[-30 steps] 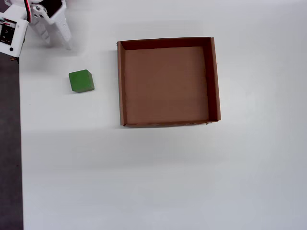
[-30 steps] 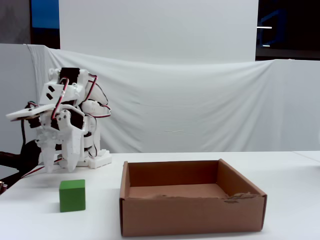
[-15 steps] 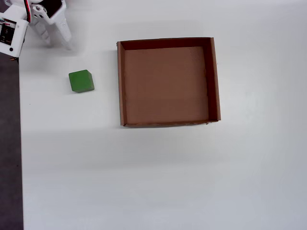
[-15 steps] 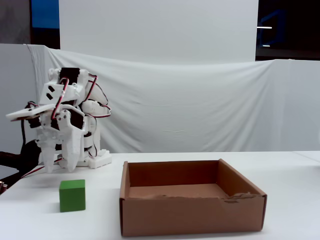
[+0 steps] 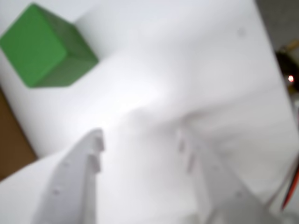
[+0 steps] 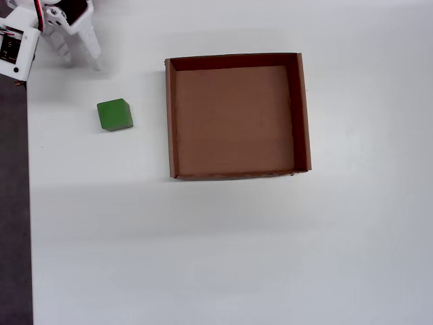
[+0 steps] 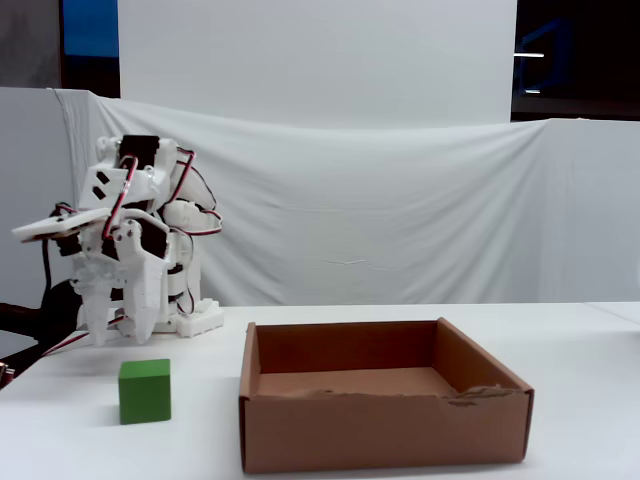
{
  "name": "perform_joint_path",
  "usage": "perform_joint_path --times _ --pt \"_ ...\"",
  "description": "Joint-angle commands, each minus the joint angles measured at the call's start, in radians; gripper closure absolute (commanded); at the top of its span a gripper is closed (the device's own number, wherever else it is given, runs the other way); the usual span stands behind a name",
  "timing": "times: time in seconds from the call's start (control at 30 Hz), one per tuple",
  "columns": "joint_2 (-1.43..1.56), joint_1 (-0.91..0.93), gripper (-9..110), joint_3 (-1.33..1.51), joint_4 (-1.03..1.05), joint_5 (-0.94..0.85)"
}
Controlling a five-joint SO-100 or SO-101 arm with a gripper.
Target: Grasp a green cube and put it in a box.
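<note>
The green cube (image 6: 114,114) sits on the white table, left of the box (image 6: 170,115) in the overhead view. The box, a shallow brown cardboard tray, is empty. My gripper (image 6: 82,62) hovers open and empty near the table's top-left corner, a short way from the cube. In the wrist view the cube (image 5: 44,46) lies at the upper left, ahead of the spread white fingers of my gripper (image 5: 140,140), and a brown strip of the box (image 5: 11,140) shows at the left edge. In the fixed view the gripper (image 7: 120,338) hangs just above and behind the cube (image 7: 145,391), left of the box (image 7: 385,430).
The table's left edge (image 6: 27,203) runs close to the cube and the arm in the overhead view, with dark floor beyond it. The arm's white base (image 7: 195,320) stands behind the cube. A white cloth backdrop (image 7: 400,200) closes off the far side.
</note>
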Motion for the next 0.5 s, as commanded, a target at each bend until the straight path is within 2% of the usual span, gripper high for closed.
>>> perform_joint_path --times 0.0,0.2,0.47 --pt "0.005 -0.009 80 -0.005 -0.005 0.005" --pt "0.005 -0.012 80 -0.006 -0.026 0.003" --pt "0.003 -0.147 80 -0.012 -0.135 -0.014"
